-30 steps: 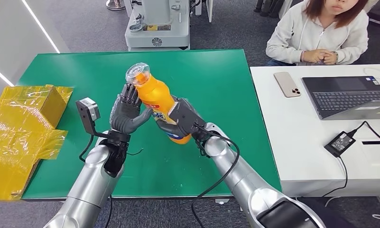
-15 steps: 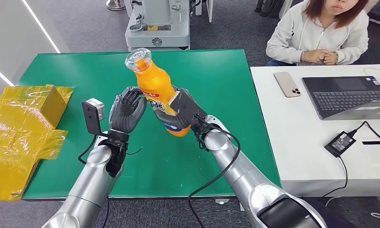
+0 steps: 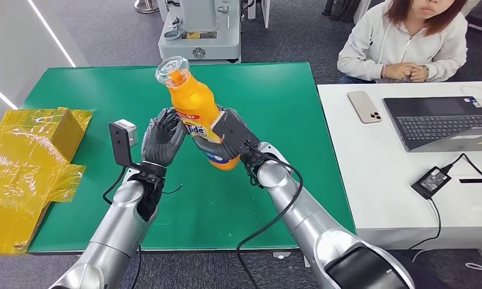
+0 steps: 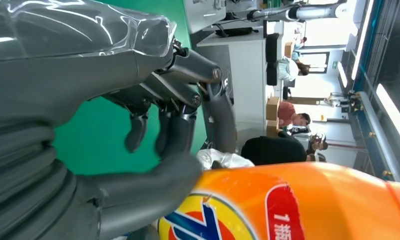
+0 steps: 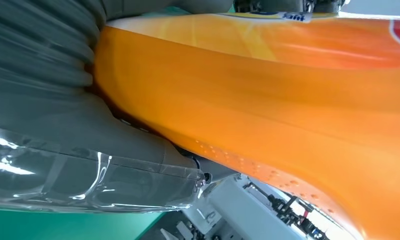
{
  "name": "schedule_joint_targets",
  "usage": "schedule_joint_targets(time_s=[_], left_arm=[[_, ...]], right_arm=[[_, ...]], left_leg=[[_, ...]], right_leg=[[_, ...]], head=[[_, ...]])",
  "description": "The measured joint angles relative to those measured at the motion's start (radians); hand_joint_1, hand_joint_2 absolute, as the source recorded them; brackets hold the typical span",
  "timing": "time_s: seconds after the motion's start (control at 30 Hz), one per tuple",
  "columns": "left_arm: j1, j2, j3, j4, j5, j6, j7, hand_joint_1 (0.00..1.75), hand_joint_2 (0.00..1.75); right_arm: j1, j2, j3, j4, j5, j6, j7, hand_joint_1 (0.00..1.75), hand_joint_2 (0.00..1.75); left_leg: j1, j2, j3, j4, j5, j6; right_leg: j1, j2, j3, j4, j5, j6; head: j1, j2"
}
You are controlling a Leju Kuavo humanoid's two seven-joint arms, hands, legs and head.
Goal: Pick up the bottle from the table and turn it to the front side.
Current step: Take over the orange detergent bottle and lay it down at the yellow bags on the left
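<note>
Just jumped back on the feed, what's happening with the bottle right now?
The right hand grips the orange bottle around its lower body, held up off the green table and tilted, clear cap pointing away from the robot. The left hand is open beside the bottle, thumb against its labelled side in the left wrist view. A person sits at the white desk to the right, not involved.

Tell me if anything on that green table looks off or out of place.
One thing stands out: crumpled yellow wrapping and a yellow-wrapped box sprawl over the green table's left edge. The orange bottle is tilted, but the right hand grips it above the table, with the left hand beside it. Nothing looks spilled.
</note>
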Motion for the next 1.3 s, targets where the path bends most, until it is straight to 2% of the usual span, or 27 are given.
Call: schedule_joint_targets(time_s=[0.5, 0.73, 0.87, 1.3], left_arm=[[-0.012, -0.016, 0.025, 0.008, -0.014, -0.029, 0.007, 0.0, 1.75], [-0.012, -0.022, 0.025, 0.008, -0.018, -0.039, 0.01, 0.0, 1.75], [-0.012, -0.025, 0.025, 0.008, -0.019, -0.039, 0.017, 0.0, 1.75], [-0.012, -0.04, 0.027, 0.001, -0.004, -0.022, 0.01, 0.0, 1.75]], right_arm=[[-0.016, -0.002, -0.013, 0.071, -0.013, -0.03, -0.006, 1.71, 1.75], [-0.017, -0.002, -0.015, 0.095, -0.004, -0.024, -0.008, 1.63, 1.75], [-0.023, 0.0, -0.015, 0.105, 0.007, -0.004, 0.01, 1.57, 1.75], [-0.068, 0.027, -0.013, 0.144, 0.013, 0.036, 0.07, 1.63, 1.75]], left_leg=[[0.0, 0.0, 0.0, 0.0, 0.0, 0.0], [0.0, 0.0, 0.0, 0.0, 0.0, 0.0], [0.0, 0.0, 0.0, 0.0, 0.0, 0.0], [0.0, 0.0, 0.0, 0.0, 0.0, 0.0]], right_leg=[[0.0, 0.0, 0.0, 0.0, 0.0, 0.0], [0.0, 0.0, 0.0, 0.0, 0.0, 0.0], [0.0, 0.0, 0.0, 0.0, 0.0, 0.0], [0.0, 0.0, 0.0, 0.0, 0.0, 0.0]], head=[[0.0, 0.0], [0.0, 0.0], [0.0, 0.0], [0.0, 0.0]])
